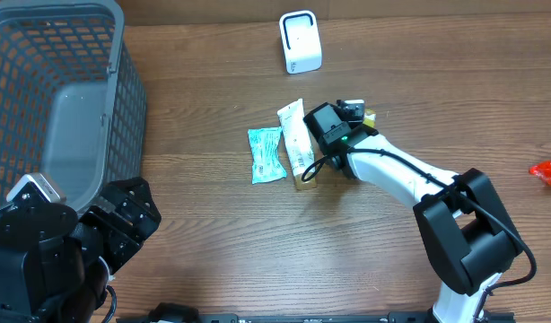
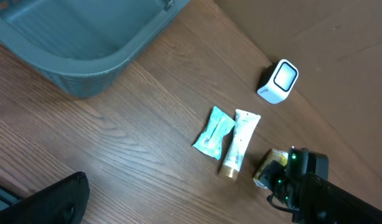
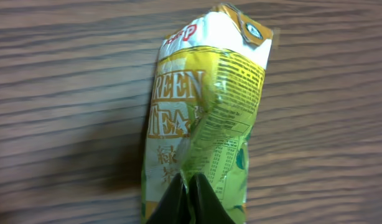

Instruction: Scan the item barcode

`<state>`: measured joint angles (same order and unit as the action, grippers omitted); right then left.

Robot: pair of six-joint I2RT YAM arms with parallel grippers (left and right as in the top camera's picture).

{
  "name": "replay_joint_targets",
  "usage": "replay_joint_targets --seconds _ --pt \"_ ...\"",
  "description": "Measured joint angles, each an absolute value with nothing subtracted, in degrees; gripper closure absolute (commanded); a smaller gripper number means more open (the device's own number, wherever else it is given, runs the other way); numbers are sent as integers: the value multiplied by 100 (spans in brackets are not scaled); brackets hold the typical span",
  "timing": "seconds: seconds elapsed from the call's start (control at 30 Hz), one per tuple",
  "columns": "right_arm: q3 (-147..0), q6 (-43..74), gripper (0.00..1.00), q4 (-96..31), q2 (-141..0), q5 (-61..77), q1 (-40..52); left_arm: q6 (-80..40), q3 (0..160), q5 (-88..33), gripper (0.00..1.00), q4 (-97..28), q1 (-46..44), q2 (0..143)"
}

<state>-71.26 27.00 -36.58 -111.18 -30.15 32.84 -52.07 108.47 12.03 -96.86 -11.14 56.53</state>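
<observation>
Brown wood-grain table [image 1: 213, 242], grain running across, even light, soft shadows

Right tool [image 3: 190, 186] pinches packet [image 3: 203, 112]; left tool [image 1: 130, 220] gapes wide.

On the bench [image 1: 213, 251], the basket [image 1: 127, 117] stands at the far left and the scanner [image 1: 300, 42] at the back, near the middle. At the centre a sachet [image 1: 266, 154] lies just left of a tube [image 1: 296, 136]. The tea packet [image 3: 203, 93] lies just right of the tube, and a wrapper [image 1: 546, 170] sits at the right edge.
</observation>
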Motion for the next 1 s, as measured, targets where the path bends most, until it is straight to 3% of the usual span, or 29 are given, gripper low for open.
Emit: replay_joint_targets --seconds 0.17,0.27,0.37,0.47,0.5,0.63,0.87,1.0 --pt "-7157 2853 59 -3441 -11157 -2569 3409 -5207 10847 1203 0 -9686 -1114 5653" --pt "-7238 2884 52 -3514 -11161 -2351 3417 -5210 10847 1203 0 -9686 -1114 5653" --pt "-7456 2928 38 -3940 -11172 -2167 3404 -5210 10847 1203 0 -9688 -1114 5653" --pt "-7773 2967 9 -4473 -11172 -1942 3334 -5210 10847 1201 1 -9688 -1114 5653" --pt "-7933 3000 6 -4672 -11172 -1874 3286 -5207 10847 1203 0 -9686 -1114 5653" --pt "-8665 3000 0 -5271 -11159 -1673 2939 -5210 10847 1203 1 -9688 -1114 5653" --pt "-9266 2950 0 -5743 -10945 -893 1769 -5210 10847 1203 0 -9686 -1114 5653" --pt "-8897 2930 7 -5478 -10978 -375 1157 -5210 10847 1203 0 -9686 -1114 5653"
